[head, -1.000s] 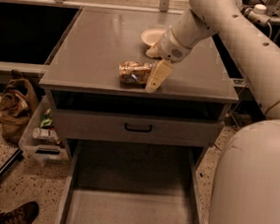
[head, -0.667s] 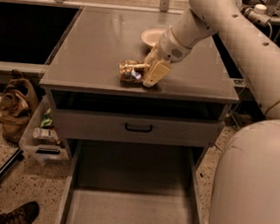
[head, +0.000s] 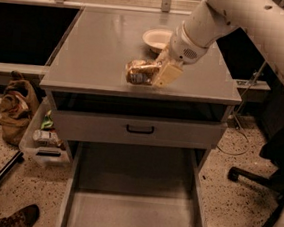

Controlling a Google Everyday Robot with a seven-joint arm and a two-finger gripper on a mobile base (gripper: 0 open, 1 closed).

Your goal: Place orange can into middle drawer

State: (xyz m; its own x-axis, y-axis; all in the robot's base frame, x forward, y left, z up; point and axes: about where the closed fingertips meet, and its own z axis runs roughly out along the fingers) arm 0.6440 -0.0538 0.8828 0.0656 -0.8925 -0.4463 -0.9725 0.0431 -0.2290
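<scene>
The orange can [head: 140, 71], with a mottled orange-gold and whitish label, lies on its side on the grey cabinet top [head: 103, 46], near the front edge. My gripper [head: 164, 73] is down at the can's right end, touching or overlapping it; the white arm comes in from the upper right. The middle drawer [head: 132, 217] is pulled out at the bottom of the view, a wide grey tray with a bare flat floor and low side walls.
A white round bowl [head: 157, 38] stands on the cabinet top behind the gripper. A grey drawer front with a black handle [head: 140, 129] sits above the open tray. A brown bag [head: 16, 108], a plastic bin [head: 44, 139] and a shoe [head: 16, 218] are on the left; a chair base [head: 257, 189] is on the right.
My gripper has moved right and slightly up, still at the can's right end. The can has shifted slightly with it.
</scene>
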